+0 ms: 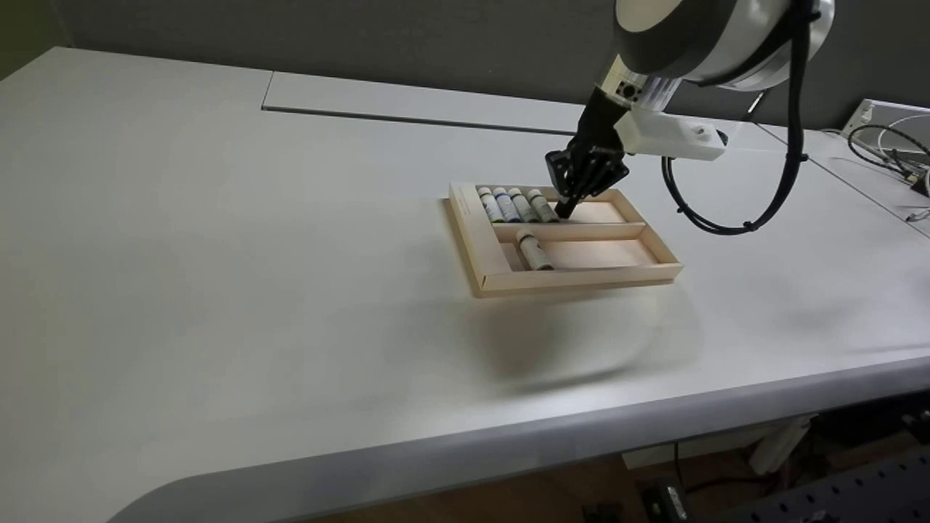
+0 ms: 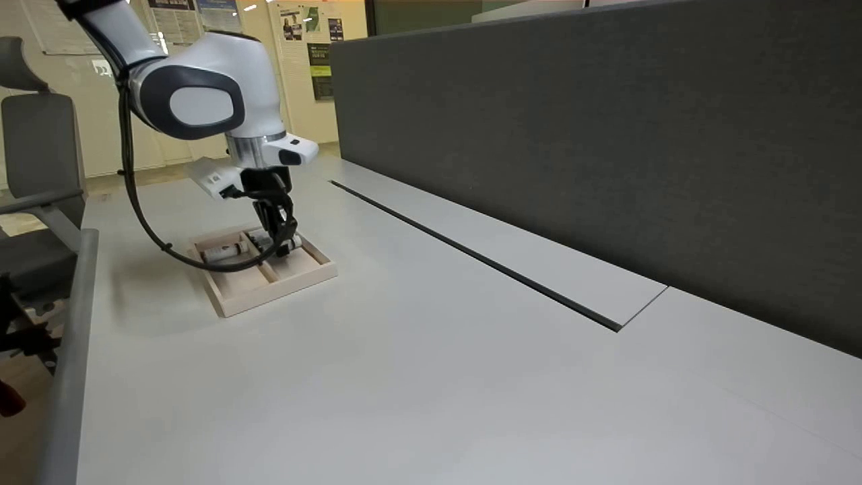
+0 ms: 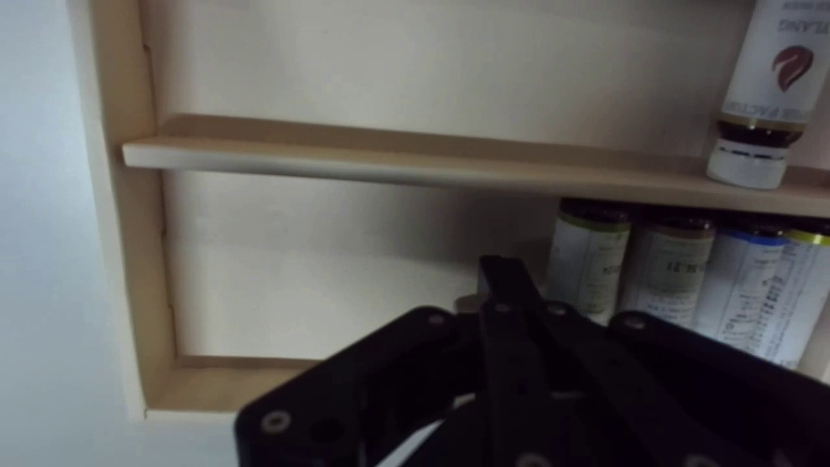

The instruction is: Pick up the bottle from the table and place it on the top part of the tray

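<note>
Altogether, five bottles [image 1: 536, 252]; one tray [image 1: 581, 277]

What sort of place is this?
Probably an office or office-like lab: an exterior view shows a grey chair with an armrest, a dark grey partition and posters in the background.

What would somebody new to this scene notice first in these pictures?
Probably the pale robot arm, large in both exterior views, its shut black gripper pointing down into the light-wood tray. Next, perhaps, the row of four small bottles beside the gripper, then the lone bottle on the divider's other side, its white cap toward that divider.
</note>
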{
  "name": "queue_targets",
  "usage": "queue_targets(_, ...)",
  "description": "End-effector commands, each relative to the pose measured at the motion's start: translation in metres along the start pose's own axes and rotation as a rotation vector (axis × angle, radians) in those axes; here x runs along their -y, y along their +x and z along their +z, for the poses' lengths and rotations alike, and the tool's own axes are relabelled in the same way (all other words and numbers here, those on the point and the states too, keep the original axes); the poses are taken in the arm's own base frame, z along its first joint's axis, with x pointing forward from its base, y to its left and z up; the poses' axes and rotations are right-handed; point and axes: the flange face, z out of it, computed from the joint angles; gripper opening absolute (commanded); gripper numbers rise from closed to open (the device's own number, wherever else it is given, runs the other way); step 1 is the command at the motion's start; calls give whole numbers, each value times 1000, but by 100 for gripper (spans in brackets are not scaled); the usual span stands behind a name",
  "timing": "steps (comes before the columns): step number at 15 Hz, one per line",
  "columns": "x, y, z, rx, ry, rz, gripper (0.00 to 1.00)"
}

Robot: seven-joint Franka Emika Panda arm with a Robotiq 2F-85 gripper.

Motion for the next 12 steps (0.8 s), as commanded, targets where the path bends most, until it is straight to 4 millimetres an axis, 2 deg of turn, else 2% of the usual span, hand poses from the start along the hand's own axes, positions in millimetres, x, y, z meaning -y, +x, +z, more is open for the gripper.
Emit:
queue_targets(1, 9, 6, 2, -12, -6, -13, 0)
queue_targets(7, 25, 6, -5, -56, 30, -38, 0)
queue_targets(12, 28, 6, -8, -63, 41, -43, 0)
